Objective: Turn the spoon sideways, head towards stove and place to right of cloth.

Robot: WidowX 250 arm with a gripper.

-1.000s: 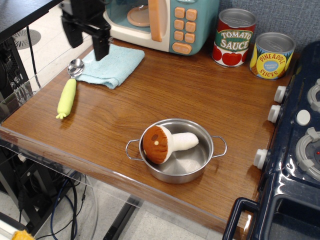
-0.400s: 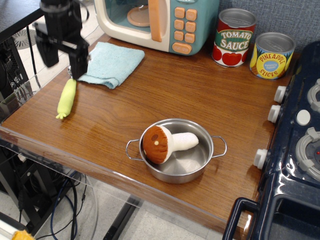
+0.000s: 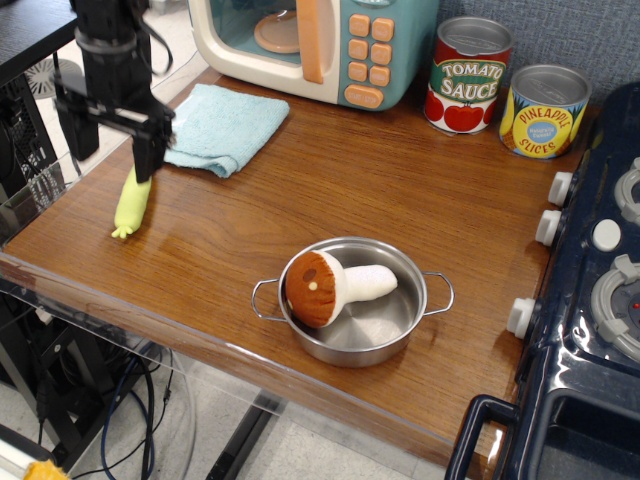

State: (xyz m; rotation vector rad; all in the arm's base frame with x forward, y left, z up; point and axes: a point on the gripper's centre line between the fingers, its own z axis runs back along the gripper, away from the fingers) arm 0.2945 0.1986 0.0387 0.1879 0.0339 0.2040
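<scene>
The spoon (image 3: 131, 208) lies on the wooden table near the left edge; only the lower part of its lime-green handle shows, the silver bowl is hidden behind my gripper. My black gripper (image 3: 110, 150) hangs open above the spoon's upper end, one finger (image 3: 146, 158) in front of the handle, the other off to the left. The light blue cloth (image 3: 224, 127) lies folded just right of the gripper, in front of the toy microwave. The navy stove (image 3: 590, 300) with white knobs stands at the right edge.
A teal and cream toy microwave (image 3: 320, 45) stands at the back. A tomato sauce can (image 3: 468, 75) and a pineapple can (image 3: 543, 111) stand at the back right. A steel pot (image 3: 352, 305) holding a plush mushroom (image 3: 330, 286) sits near the front edge.
My gripper has moved left and down from above the cloth to over the spoon's upper end, now covering the silver bowl. The spoon and cloth have not moved.
</scene>
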